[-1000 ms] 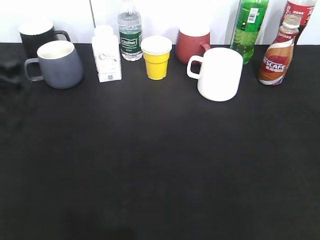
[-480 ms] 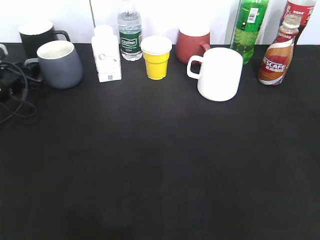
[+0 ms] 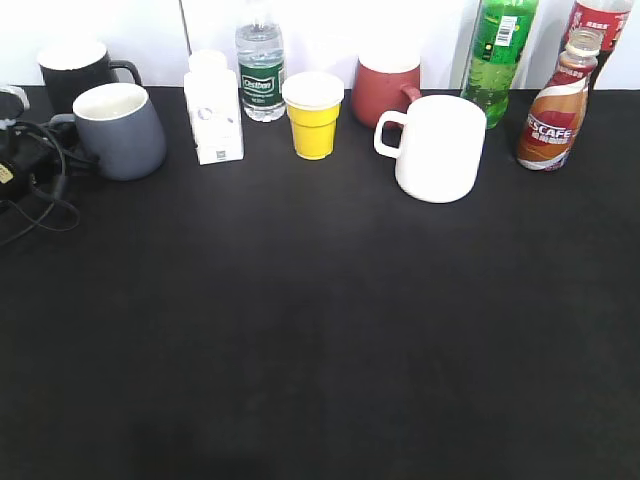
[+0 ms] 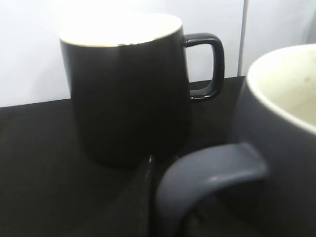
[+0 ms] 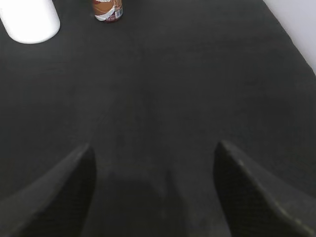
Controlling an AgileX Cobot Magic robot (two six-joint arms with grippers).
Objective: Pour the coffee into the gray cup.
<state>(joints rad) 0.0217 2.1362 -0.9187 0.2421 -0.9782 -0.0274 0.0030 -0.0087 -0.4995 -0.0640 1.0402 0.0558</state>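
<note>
The gray cup [image 3: 122, 132] stands at the back left, leaning slightly, with its handle pointing left. My left gripper [image 3: 45, 150] is at that handle. In the left wrist view the gray handle [image 4: 212, 170] fills the jaws and one dark finger [image 4: 147, 197] presses against its left side; the other finger is hidden. The coffee bottle [image 3: 552, 112] with the Nescafe label stands at the back right, uncapped, and its base shows in the right wrist view [image 5: 106, 10]. My right gripper [image 5: 153, 163] is open and empty over bare black cloth, out of the exterior view.
A black mug [image 3: 75, 68] stands just behind the gray cup. Along the back are a white carton [image 3: 213, 115], a water bottle [image 3: 260, 70], a yellow cup [image 3: 313, 115], a red mug [image 3: 385, 90], a large white mug [image 3: 440, 148], a green bottle [image 3: 497, 55] and a cola bottle [image 3: 600, 25].
My left gripper has come in from the left edge up to the gray cup's handle. The cup now leans slightly. The coffee bottle has not moved.
</note>
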